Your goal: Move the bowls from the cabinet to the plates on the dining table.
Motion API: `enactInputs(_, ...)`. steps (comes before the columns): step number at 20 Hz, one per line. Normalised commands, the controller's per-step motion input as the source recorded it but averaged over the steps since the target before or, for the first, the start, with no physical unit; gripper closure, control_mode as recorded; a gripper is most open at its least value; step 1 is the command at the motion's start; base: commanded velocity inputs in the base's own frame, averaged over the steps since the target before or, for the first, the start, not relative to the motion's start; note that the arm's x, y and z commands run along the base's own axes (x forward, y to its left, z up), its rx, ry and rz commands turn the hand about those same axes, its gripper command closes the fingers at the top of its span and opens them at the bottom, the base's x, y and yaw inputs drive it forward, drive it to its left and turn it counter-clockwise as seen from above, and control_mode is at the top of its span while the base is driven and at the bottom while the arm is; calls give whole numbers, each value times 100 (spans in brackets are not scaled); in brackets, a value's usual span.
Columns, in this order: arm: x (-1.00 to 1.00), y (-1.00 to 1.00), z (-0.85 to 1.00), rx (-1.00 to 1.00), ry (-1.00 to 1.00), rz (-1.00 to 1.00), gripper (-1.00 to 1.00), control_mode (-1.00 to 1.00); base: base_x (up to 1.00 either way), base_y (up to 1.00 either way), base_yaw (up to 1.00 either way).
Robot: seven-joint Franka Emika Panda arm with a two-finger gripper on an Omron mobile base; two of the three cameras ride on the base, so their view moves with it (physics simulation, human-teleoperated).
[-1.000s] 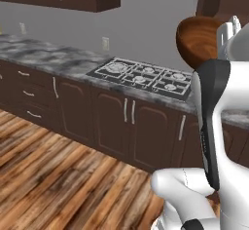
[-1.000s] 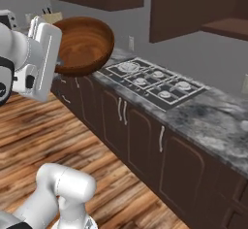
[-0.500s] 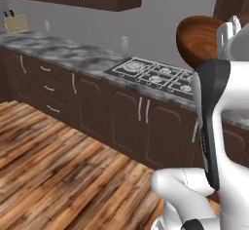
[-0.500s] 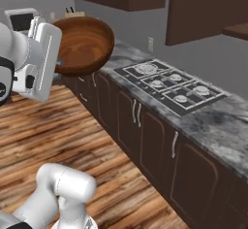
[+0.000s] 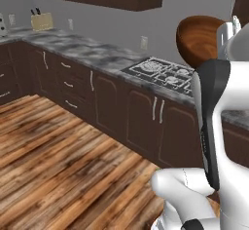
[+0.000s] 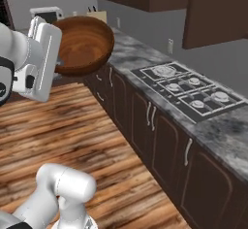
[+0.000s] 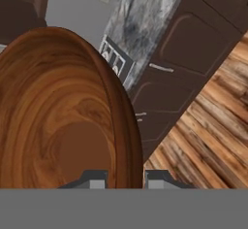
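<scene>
Hiding behind arm [image 5: 214, 126]: wooden bowl [image 5: 199, 41]

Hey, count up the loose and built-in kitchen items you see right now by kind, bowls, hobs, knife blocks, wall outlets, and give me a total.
Wooden bowl, held up in the tool: 1
Gas hob set in the stone counter: 1
Knife block at the far end of the counter: 1
Wall outlets above the counter: 3
Total: 6

Reddish-brown wood-grain bowl [image 6: 85, 44], grey-marbled counter [image 5: 92, 53]
</scene>
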Motion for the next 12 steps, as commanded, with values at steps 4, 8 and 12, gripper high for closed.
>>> enactInputs(4,0,0,0,0,0,0,100,100,1,-1,25)
enactInputs(8,0,0,0,0,0,0,100,100,1,0,25)
enactInputs(12,0,0,0,0,0,0,100,100,0,0,25)
